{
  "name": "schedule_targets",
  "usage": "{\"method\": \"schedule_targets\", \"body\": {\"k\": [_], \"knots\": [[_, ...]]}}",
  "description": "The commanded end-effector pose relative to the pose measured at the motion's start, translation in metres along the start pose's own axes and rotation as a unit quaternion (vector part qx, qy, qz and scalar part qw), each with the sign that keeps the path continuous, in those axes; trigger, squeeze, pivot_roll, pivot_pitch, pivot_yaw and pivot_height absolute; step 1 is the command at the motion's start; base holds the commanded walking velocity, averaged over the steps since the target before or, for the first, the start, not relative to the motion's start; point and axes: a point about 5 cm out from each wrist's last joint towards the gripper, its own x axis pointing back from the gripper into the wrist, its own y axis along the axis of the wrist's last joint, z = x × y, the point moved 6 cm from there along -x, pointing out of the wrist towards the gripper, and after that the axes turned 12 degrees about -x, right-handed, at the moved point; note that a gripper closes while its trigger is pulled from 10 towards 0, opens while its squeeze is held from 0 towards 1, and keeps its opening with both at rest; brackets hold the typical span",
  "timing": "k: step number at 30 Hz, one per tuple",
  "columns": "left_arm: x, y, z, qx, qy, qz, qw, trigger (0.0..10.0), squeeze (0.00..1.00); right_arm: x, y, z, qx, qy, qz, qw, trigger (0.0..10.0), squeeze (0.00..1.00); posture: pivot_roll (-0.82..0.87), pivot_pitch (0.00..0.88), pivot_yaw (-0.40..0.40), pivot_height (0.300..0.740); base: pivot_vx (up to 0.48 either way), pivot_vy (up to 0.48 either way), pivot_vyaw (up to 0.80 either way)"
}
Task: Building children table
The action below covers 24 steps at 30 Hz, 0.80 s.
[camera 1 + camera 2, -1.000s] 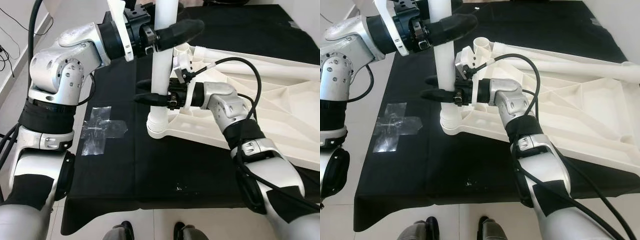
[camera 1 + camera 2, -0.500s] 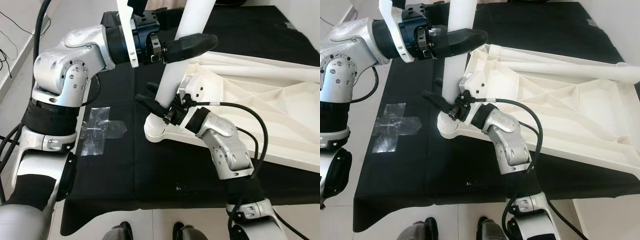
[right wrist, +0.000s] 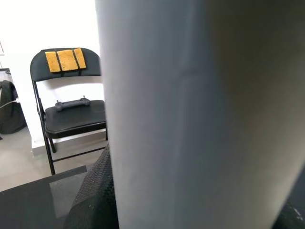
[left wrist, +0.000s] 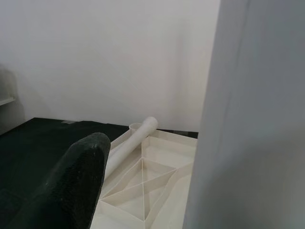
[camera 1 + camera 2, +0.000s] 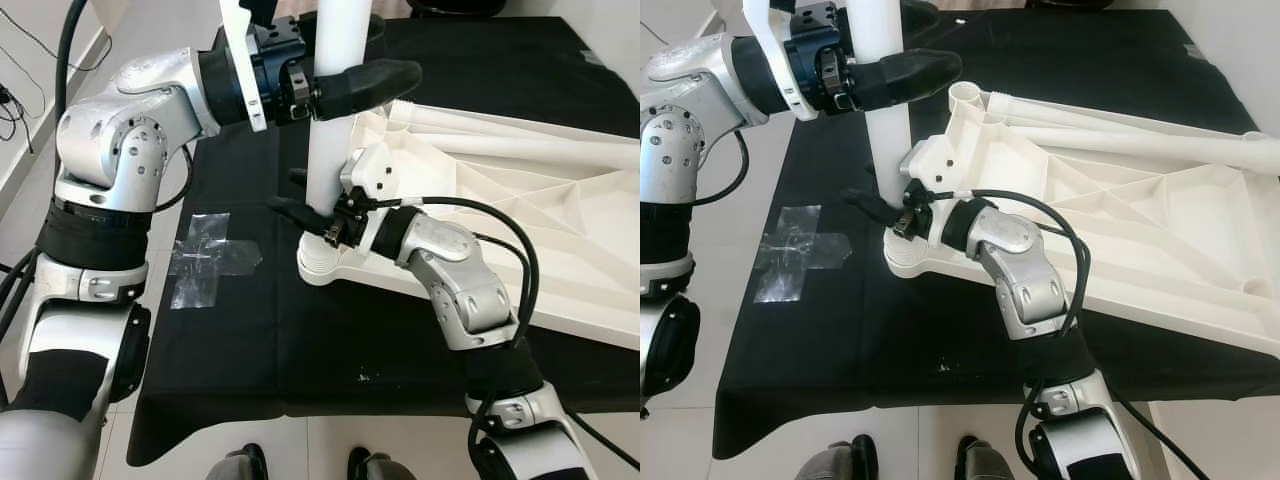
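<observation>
White table leg (image 5: pixel 332 130) upright in corner socket of upturned tabletop (image 5: pixel 520 210), left gripper (image 5: pixel 345 70) grasping it high, right gripper (image 5: pixel 305 205) clenched low, black cloth (image 5: pixel 250 320) beneath.

Both eye views look steeply down from the head at the same black surface (image 5: pixel 250 330). Each wrist view sits hard against the white table leg (image 3: pixel 200 119), facing outward past it.

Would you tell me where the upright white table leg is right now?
The table leg stands upright in the corner socket of the upturned white tabletop, held high by the left gripper and low by the right gripper.
</observation>
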Motion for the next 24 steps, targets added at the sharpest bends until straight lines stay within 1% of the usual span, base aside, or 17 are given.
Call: {"method": "schedule_targets", "body": {"k": [1, 6, 7, 8, 9, 10, 11, 12, 13, 17, 19, 20, 24], "knots": [[-0.003, -0.004, 0.0, 0.0, 0.005, 0.01, 1.0, 10.0, 0.0, -0.016, -0.03, 0.041, 0.012, 0.08, 0.064, 0.995, 0.0, 0.0, 0.01, 0.26, -0.03, 0.74, 0.0, 0.0, 0.0], [-0.003, -0.004, 0.0, 0.0, 0.005, 0.01, 1.0, 10.0, 0.0, -0.016, -0.03, 0.041, 0.012, 0.08, 0.064, 0.995, 0.0, 0.0, 0.01, 0.26, -0.03, 0.74, 0.0, 0.0, 0.0], [-0.003, -0.004, 0.0, 0.0, 0.006, 0.011, 1.0, 10.0, 0.0, -0.013, -0.031, 0.045, 0.034, 0.094, 0.081, 0.992, 0.0, 0.0, 0.01, 0.26, -0.028, 0.74, 0.0, 0.0, 0.0], [0.008, -0.001, -0.001, -0.019, 0.001, 0.022, 1.0, 10.0, 0.0, -0.011, -0.034, 0.044, 0.033, 0.112, 0.107, 0.987, 0.0, 0.0, 0.01, 0.28, -0.047, 0.74, 0.0, 0.0, 0.0], [0.019, 0.003, 0.0, -0.035, -0.003, 0.03, 0.999, 10.0, 0.0, -0.009, -0.037, 0.041, 0.025, 0.126, 0.124, 0.984, 0.0, 0.0, 0.01, 0.28, -0.047, 0.74, 0.0, 0.0, 0.0], [0.019, 0.003, 0.0, -0.035, -0.003, 0.03, 0.999, 10.0, 0.0, -0.009, -0.037, 0.041, 0.025, 0.126, 0.124, 0.984, 0.0, 0.0, 0.01, 0.28, -0.047, 0.74, 0.0, 0.0, 0.0], [0.035, 0.012, 0.001, -0.055, -0.008, 0.039, 0.998, 10.0, 0.0, -0.009, -0.038, 0.036, 0.009, 0.136, 0.135, 0.981, 0.0, 0.0, 0.01, 0.284, -0.048, 0.74, 0.0, 0.0, 0.0], [0.038, 0.016, 0.002, -0.058, -0.008, 0.039, 0.998, 10.0, 0.0, -0.011, -0.038, 0.034, 0.007, 0.135, 0.135, 0.982, 0.0, 0.0, 0.01, 0.284, -0.048, 0.74, 0.0, 0.0, 0.0], [0.038, 0.016, 0.002, -0.058, -0.008, 0.039, 0.998, 10.0, 0.0, -0.011, -0.038, 0.034, 0.007, 0.135, 0.135, 0.982, 0.0, 0.0, 0.01, 0.284, -0.048, 0.74, 0.0, 0.0, 0.0], [0.056, 0.043, -0.002, -0.075, -0.031, 0.025, 0.996, 10.0, 0.0, -0.014, -0.037, 0.026, 0.001, 0.125, 0.138, 0.982, 0.0, 0.0, 0.01, 0.29, -0.058, 0.74, 0.0, 0.0, 0.0], [0.062, 0.054, -0.001, -0.083, -0.026, 0.02, 0.996, 10.0, 0.0, -0.014, -0.037, 0.024, -0.003, 0.121, 0.139, 0.983, 0.0, 0.0, 0.02, 0.292, -0.057, 0.74, 0.0, 0.0, 0.0], [0.066, 0.062, 0.001, -0.086, -0.014, 0.015, 0.996, 10.0, 0.0, -0.014, -0.036, 0.021, -0.008, 0.116, 0.137, 0.984, 0.0, 0.0, 0.02, 0.294, -0.06, 0.74, 0.0, 0.0, 0.0], [0.071, 0.066, 0.002, -0.086, -0.005, 0.016, 0.996, 10.0, 0.0, -0.014, -0.035, 0.015, -0.03, 0.109, 0.13, 0.985, 0.0, 0.0, 0.02, 0.294, -0.062, 0.74, 0.0, 0.0, 0.0]]}}
